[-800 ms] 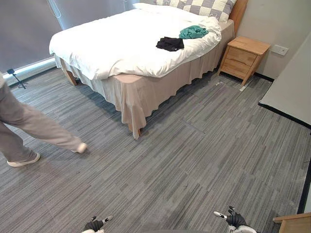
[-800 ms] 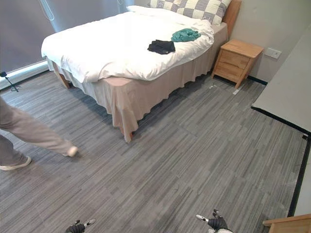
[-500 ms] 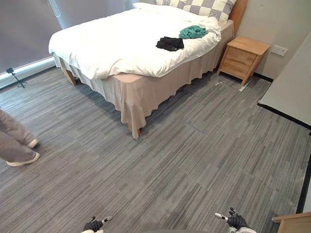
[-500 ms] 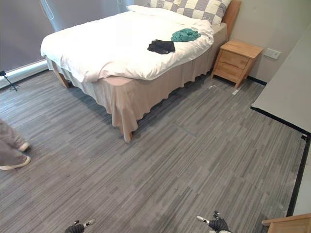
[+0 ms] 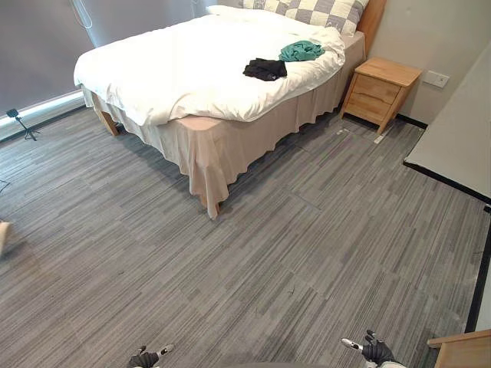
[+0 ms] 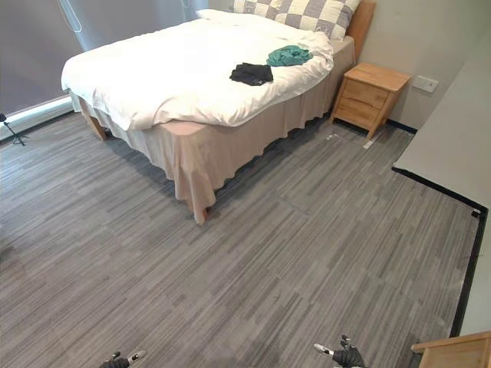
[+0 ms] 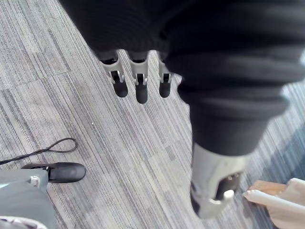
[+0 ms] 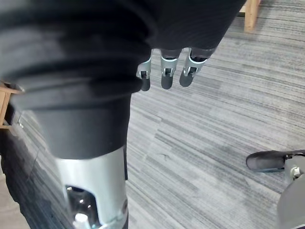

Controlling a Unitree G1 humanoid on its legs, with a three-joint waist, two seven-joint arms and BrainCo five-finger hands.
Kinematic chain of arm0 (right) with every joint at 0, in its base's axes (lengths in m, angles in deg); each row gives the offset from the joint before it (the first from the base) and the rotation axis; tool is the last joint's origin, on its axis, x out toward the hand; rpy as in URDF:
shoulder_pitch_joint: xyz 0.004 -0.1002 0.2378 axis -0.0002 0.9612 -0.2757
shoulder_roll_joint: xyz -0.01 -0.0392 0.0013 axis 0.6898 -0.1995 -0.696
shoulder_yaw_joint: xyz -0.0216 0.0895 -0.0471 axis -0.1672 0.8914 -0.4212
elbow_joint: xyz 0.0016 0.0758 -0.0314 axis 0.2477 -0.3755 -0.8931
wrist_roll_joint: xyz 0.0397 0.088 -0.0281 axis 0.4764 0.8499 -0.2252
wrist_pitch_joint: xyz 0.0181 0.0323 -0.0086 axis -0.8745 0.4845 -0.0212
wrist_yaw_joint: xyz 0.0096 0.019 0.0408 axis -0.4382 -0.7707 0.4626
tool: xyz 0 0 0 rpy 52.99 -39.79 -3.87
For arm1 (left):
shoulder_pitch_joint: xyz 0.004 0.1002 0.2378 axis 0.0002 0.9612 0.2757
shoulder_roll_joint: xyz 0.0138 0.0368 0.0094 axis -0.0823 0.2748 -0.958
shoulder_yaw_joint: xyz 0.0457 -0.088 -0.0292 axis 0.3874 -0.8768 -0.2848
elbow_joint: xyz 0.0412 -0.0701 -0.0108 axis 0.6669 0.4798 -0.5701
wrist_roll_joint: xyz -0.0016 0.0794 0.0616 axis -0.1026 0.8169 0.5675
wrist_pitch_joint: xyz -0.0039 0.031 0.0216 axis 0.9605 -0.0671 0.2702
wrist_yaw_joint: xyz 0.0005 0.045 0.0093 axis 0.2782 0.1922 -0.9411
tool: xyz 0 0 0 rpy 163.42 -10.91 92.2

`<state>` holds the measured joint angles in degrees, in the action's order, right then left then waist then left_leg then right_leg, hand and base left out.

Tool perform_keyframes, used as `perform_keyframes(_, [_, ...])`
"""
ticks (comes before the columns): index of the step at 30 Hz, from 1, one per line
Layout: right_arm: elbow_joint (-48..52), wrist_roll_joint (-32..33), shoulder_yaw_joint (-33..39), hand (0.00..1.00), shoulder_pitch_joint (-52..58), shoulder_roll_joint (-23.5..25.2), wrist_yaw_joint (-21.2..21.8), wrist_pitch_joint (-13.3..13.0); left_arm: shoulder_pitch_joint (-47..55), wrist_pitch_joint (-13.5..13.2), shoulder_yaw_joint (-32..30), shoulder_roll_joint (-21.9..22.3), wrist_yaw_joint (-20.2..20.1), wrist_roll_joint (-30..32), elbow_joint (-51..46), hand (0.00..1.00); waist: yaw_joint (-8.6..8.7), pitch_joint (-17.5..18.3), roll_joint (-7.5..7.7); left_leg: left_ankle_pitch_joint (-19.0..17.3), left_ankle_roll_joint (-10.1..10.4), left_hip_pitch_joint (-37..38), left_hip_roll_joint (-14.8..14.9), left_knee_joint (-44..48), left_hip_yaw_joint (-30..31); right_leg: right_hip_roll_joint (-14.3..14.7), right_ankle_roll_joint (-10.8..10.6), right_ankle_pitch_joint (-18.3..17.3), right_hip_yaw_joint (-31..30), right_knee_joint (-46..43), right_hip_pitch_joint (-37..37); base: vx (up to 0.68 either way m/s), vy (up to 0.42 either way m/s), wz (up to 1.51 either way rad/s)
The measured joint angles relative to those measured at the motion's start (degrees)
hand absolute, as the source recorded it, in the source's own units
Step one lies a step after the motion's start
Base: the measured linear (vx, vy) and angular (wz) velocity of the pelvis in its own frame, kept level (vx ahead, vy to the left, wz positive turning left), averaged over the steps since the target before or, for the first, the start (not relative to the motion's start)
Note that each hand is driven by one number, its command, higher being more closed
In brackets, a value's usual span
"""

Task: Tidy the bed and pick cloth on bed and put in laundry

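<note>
A black cloth (image 5: 265,69) and a teal cloth (image 5: 301,50) lie close together on the white duvet of the bed (image 5: 176,69), near its right side, below the checked pillows (image 5: 322,11). The bed stands far ahead across the grey floor. My left hand (image 5: 146,357) and right hand (image 5: 374,351) hang low at the near edge of the eye views, far from the bed. In the wrist views the left hand's fingers (image 7: 138,83) and the right hand's fingers (image 8: 164,74) are straight and hold nothing.
A wooden nightstand (image 5: 381,90) stands right of the bed by the wall. A pale slanted panel (image 5: 460,138) lines the right side. A wooden corner (image 5: 460,351) shows at the near right. A small tripod (image 5: 19,123) stands at the far left.
The person who stepped across the floor at the left has walked out past the left edge. The camera has shifted slightly. Both hands hang as before.
</note>
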<state>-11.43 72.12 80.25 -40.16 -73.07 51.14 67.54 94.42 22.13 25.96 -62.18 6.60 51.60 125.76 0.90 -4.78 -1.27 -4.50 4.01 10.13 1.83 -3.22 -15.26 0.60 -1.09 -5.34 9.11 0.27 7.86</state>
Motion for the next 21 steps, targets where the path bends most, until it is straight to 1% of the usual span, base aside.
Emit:
perform_keyframes(5, [0.0, -0.2, -0.03, 0.0, 0.32, 0.0, 0.03, -0.01, 0.03, -1.44, 0.0, 0.01, -0.44, -0.19, 0.0, 0.0, 0.01, -0.02, 0.04, 0.0, 0.0, 0.23, 0.26, -0.08, -0.4, 0.32, 0.08, 0.06, -0.43, 0.06, -0.02, -0.01, -0.048, -0.05])
perform_keyframes(7, [0.07, -1.83, -0.02, 0.0, 0.63, 0.0, -0.02, -0.02, 0.0, -1.68, 0.01, 0.02, -0.44, -0.53, 0.0, 0.0, 0.02, -0.05, 0.07, -0.01, -0.01, 0.39, 0.28, -0.11, -0.72, 0.4, 0.28, 0.18, -0.73, 0.21, -0.01, -0.02, -0.047, -0.09])
perform_keyframes(8, [0.11, -2.12, -0.02, 0.0, 0.73, -0.04, -0.01, -0.02, -0.13, -1.67, 0.03, 0.06, -0.43, -0.64, 0.0, 0.0, 0.09, -0.15, -0.04, -0.32, -0.49, 0.4, 0.32, 0.0, -0.92, 0.41, 0.59, -0.09, -0.75, -0.3, -0.18, -0.02, -0.027, -0.11])
perform_keyframes(9, [0.35, -2.11, -0.02, 0.0, 0.61, -0.09, -0.01, -0.02, -0.69, -1.66, 0.1, 0.08, -0.39, -0.84, -0.01, 0.0, 0.08, -0.63, -0.12, -0.94, -1.18, 0.38, 0.31, 0.3, -1.49, 0.23, 1.43, -1.53, -0.92, -2.85, -1.35, -0.03, -0.017, -0.19])
perform_keyframes(10, [0.9, -2.0, -0.07, 0.0, -0.2, -0.15, -0.01, -0.03, -2.06, -1.59, 0.86, 0.06, -0.34, -1.21, 0.01, 0.0, 0.15, -3.05, -0.24, -1.99, -1.59, 0.61, 0.2, 1.77, -1.74, -1.15, -1.57, -5.78, -0.97, -14.21, -5.93, -0.04, -0.003, -0.18])
perform_keyframes(11, [1.2, -1.94, -0.11, 0.0, -0.34, -0.15, -0.02, -0.02, -2.48, -1.53, 1.36, 0.02, -0.31, -1.26, 0.05, 0.0, 0.16, -3.98, -0.21, -2.45, -1.85, 0.67, 0.16, 2.51, -1.93, -1.9, -3.25, -6.82, -0.62, -19.42, -8.17, -0.08, 0.008, -0.18])
perform_keyframes(12, [1.86, -1.85, -0.57, 0.0, -0.33, -0.01, 0.04, -0.01, -3.53, -1.56, 2.53, -0.48, -0.28, -1.46, 0.05, 0.0, 0.11, -5.37, 0.63, -3.87, -2.24, -0.01, -0.09, 4.21, -2.37, -3.82, -4.21, -7.48, 0.23, -31.29, -14.2, -0.11, 0.0, -0.13])
perform_keyframes(13, [2.41, -1.76, -1.33, 0.0, -0.62, 0.23, 0.15, 0.0, -4.02, -1.53, 3.16, -1.35, -0.25, -2.22, 0.07, 0.0, 0.07, -6.21, 0.97, -4.9, -2.82, -0.24, -0.64, 5.88, -3.09, -6.69, -3.73, -7.39, 1.05, -41.98, -18.82, -0.09, -0.001, -0.12])
perform_keyframes(14, [2.45, -1.7, -1.35, 0.0, -0.45, 0.27, 0.17, -0.03, -3.94, -1.53, 3.26, -1.64, -0.18, -2.37, 0.09, 0.0, 0.26, -6.48, 1.6, -5.04, -3.0, 0.21, -1.19, 6.29, -3.07, -8.5, -3.16, -7.73, 1.81, -45.9, -20.57, 0.02, 0.003, -0.08])
perform_keyframes(15, [2.31, -1.63, -1.27, 0.0, 0.16, 0.17, 0.14, -0.04, -3.82, -1.52, 3.33, -1.96, -0.03, -2.39, 0.21, 0.0, 0.62, -6.66, 2.34, -6.12, -3.52, 1.36, -1.75, 6.63, -2.9, -11.01, -2.77, -8.37, 2.67, -50.59, -22.55, 0.12, 0.004, -0.08])
perform_keyframes(16, [1.63, -1.64, -1.21, 0.0, 0.56, 0.11, 0.2, 0.09, -3.84, -1.52, 3.25, -2.33, -0.02, -2.41, 0.29, 0.0, 0.75, -7.35, 2.58, -7.46, -3.0, 2.63, -1.17, 7.75, -2.48, -11.78, -4.11, -9.88, 2.47, -53.31, -24.0, 0.19, -0.021, -0.04])
perform_keyframes(17, [0.51, -1.67, -1.22, 0.0, 0.68, 0.14, 0.4, 0.16, -3.86, -1.52, 3.25, -2.74, -0.15, -2.4, 0.52, 0.0, 1.53, -7.69, 2.09, -8.86, -2.04, 3.21, 0.67, 9.31, -1.97, -10.87, -4.88, -10.93, 2.55, -52.07, -24.81, 0.17, -0.057, 0.05])
perform_keyframes(18, [0.13, -1.74, -1.24, 0.0, 0.75, 0.21, 0.6, 0.31, -3.97, -1.52, 3.19, -2.95, -0.32, -2.38, 0.67, 0.0, 2.19, -7.84, 1.7, -9.49, -1.65, 3.31, 1.9, 10.08, -1.43, -10.16, -4.88, -10.94, 2.76, -50.04, -25.07, 0.22, -0.131, 0.25])
perform_keyframes(19, [0.14, -1.81, -1.23, 0.0, 1.24, 0.43, 0.87, 0.53, -4.39, -1.54, 3.01, -3.31, -0.65, -2.34, 0.71, 0.0, 3.05, -8.24, 1.04, -10.3, -0.61, 3.77, 4.16, 10.56, -0.72, -8.46, -4.72, -10.49, 3.04, -43.7, -25.47, 0.33, -0.244, 0.38])
perform_keyframes(20, [0.18, -1.78, -1.22, 0.0, 2.01, 0.83, 1.1, 0.84, -5.76, -1.53, 2.93, -3.91, -1.62, -2.21, 1.17, 0.0, 3.36, -8.55, 0.76, -11.05, 0.64, 4.13, 6.39, 10.4, 0.19, -6.91, -4.53, -5.93, 3.23, -30.5, -25.63, 0.44, -0.333, 0.44])
perform_keyframes(21, [0.31, -1.77, -1.21, 0.0, 2.89, 1.35, 1.46, 0.88, -7.16, -1.76, 2.4, -4.59, -2.5, -2.21, 1.06, 0.0, 3.4, -8.67, 2.17, -11.59, 1.67, 4.74, 6.48, 9.42, 0.82, -7.37, -5.55, 1.57, 1.55, -14.4, -25.52, 0.5, -0.408, 0.37])
